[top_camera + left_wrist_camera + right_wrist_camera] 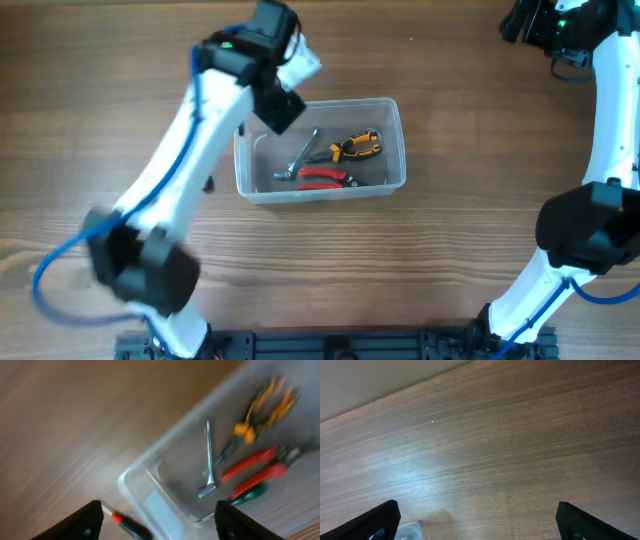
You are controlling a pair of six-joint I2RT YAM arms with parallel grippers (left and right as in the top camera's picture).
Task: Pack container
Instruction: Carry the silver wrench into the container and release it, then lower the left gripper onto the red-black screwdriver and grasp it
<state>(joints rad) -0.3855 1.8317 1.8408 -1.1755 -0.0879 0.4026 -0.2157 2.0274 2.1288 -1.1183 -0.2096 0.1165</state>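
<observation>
Left gripper and right gripper gape empty; left arm hides one container corner

Wrench beside pliers in container (mid-table), left hand over its far-left corner.

Setting: robotics lab bench. Wood-grain table; my two white arms rise from a black rail at its near edge; blue cabling loops loose; a clear container holds hand tools.
</observation>
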